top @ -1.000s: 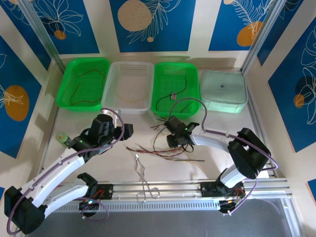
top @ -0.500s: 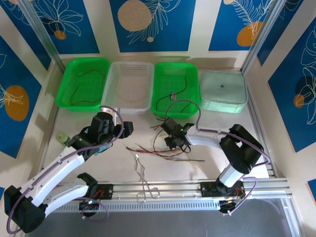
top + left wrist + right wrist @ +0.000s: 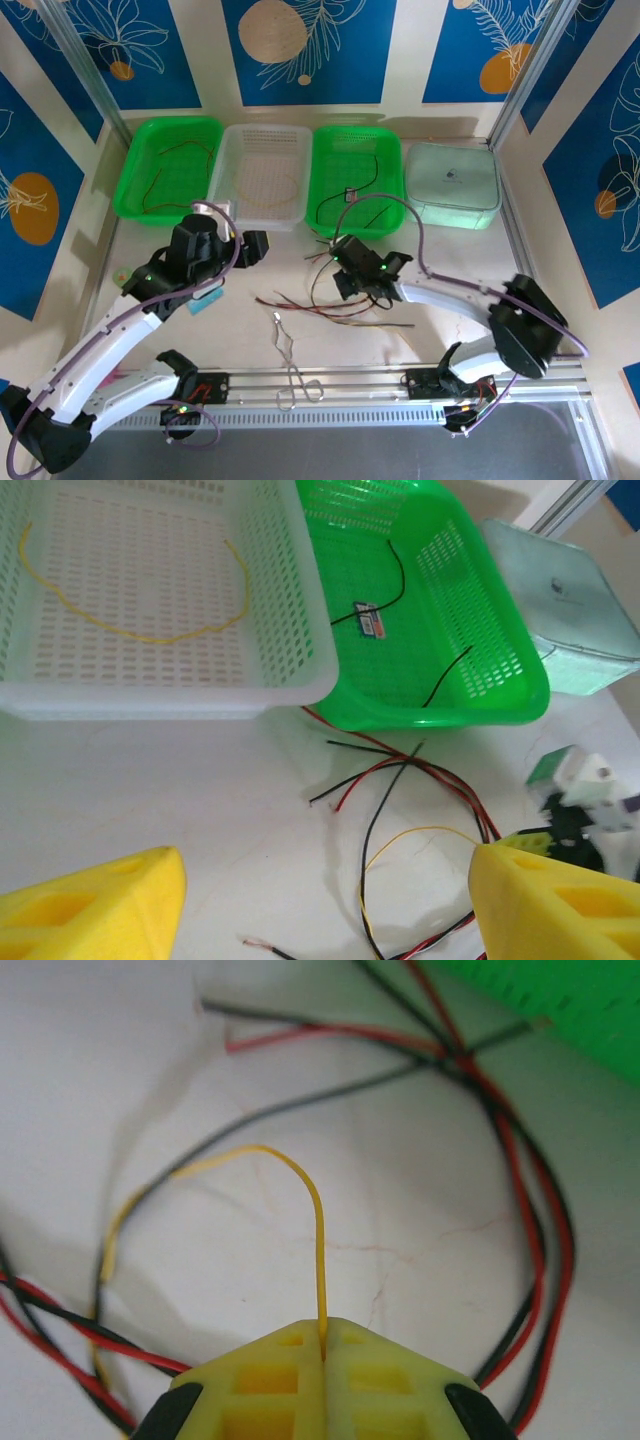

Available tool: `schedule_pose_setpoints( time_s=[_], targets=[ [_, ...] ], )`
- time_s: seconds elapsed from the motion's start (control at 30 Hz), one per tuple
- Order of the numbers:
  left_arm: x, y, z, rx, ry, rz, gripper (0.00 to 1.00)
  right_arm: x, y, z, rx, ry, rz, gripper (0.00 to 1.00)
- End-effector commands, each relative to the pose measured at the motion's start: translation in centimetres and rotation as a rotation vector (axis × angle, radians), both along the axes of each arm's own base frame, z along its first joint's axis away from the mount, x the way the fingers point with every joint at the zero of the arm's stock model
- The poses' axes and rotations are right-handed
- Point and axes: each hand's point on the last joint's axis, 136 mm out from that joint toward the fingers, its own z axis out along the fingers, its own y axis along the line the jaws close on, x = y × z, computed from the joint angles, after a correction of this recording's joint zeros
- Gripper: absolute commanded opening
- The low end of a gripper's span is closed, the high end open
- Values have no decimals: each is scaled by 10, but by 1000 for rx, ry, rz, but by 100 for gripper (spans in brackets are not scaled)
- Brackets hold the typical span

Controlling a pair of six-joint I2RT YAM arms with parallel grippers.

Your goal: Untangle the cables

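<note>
Cables (image 3: 335, 300): loose tangle on desk (image 3: 240, 340), just in front of green basket (image 3: 470, 590). Right tool (image 3: 322, 1355): clamped on yellow cable (image 3: 318, 1210), near basket's front. Left tool (image 3: 325, 890): fingers apart, empty, left of basket's front.

Side by side at the back: green basket (image 3: 170, 122), white basket (image 3: 268, 130), second green basket (image 3: 358, 131), pale box (image 3: 453, 185). Near the front, shiny forceps (image 3: 289, 362) flat on the table (image 3: 240, 340).
</note>
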Motion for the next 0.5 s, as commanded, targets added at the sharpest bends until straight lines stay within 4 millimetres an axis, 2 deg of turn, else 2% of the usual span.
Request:
schedule_pose_setpoints(
  time_s=[0.0,0.17,0.27,0.47],
  targets=[
    [-3,-8,13,-23,-11,-47,73,-2,-5,26,34,-81,25,0],
    [-1,-16,20,18,9,-94,70,-2,-7,70,110,-200,67,0],
    [-2,-32,39,5,-48,-189,70,-1,-8,100,155,-269,85,0],
    [-9,-53,81,39,-301,-360,68,1,-5,153,214,-410,151,0]
  ],
)
